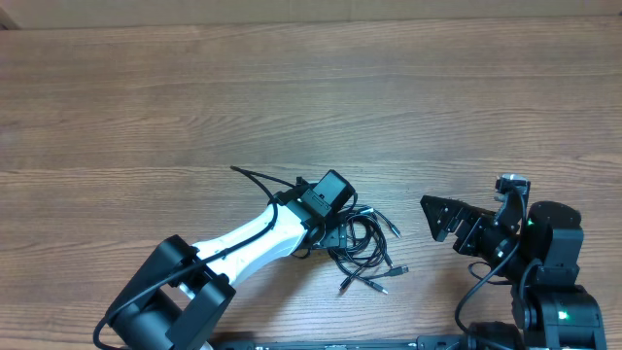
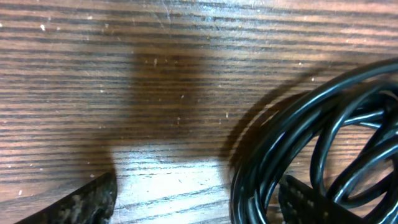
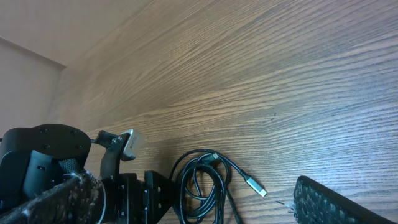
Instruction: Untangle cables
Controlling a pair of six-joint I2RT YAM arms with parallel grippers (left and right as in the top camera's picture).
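Cables (image 1: 369, 248) in a tangled coil, plug ends (image 1: 400, 270) fanned right and down

The left arm (image 1: 248, 233) reaches from the near left toward the middle, its wrist bent over so that the left tool (image 2: 202, 190) points steeply down, jaws standing apart. The right arm (image 1: 544, 253) sits folded at the near right. The right tool (image 1: 439, 219) aims leftward and low, its jaws spread wide.

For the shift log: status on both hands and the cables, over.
Left hand open, low at cables, no grip yet. Right hand open, empty, standing off. Cables tangled, one pile. Nothing blocking.
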